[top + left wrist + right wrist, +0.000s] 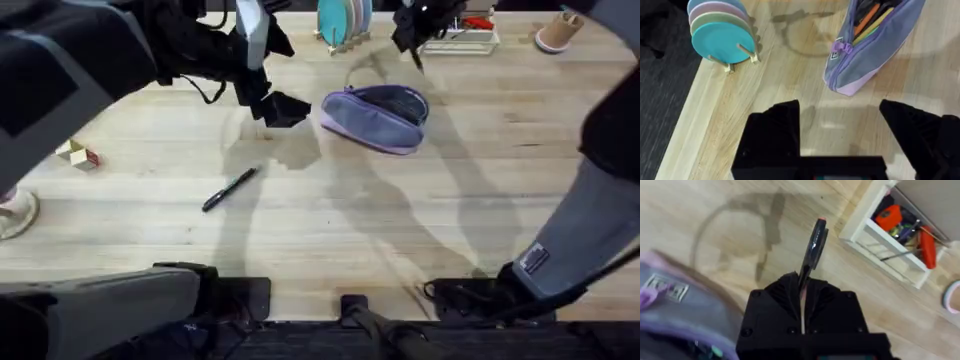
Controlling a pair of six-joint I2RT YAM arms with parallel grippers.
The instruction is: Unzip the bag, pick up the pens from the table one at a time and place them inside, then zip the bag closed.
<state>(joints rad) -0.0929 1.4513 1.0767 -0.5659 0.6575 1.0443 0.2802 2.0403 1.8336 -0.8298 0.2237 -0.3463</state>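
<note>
Bag (375, 118) first: the lavender pouch lies on the worktop (400, 230) past the middle, zipper open, and the left wrist view shows orange and yellow-green sticks lying inside its dark mouth, with a purple zipper pull (842, 48) hanging at the near end of the opening. A small label sits on the pouch's side just below that pull, but its writing cannot be read. Over on the right, the right gripper (418, 45) hangs above the far edge of the worktop, just beyond the bag, its fingers clamped on a slim black pen (813, 247) that sticks straight out from between them. Behind it stands a white rack (885, 230) with red-handled tools in its compartments. The left gripper (272, 105) sits just to the left of the bag, fingers (777, 125) spread well apart and nothing between them. A second pen (229, 189) lies loose on the worktop, slanted, nearer the arms' bases and well apart from the bag. At the far edge, a wooden stand holds round discs (722, 30) on edge, teal in front, then green and pink behind.
</note>
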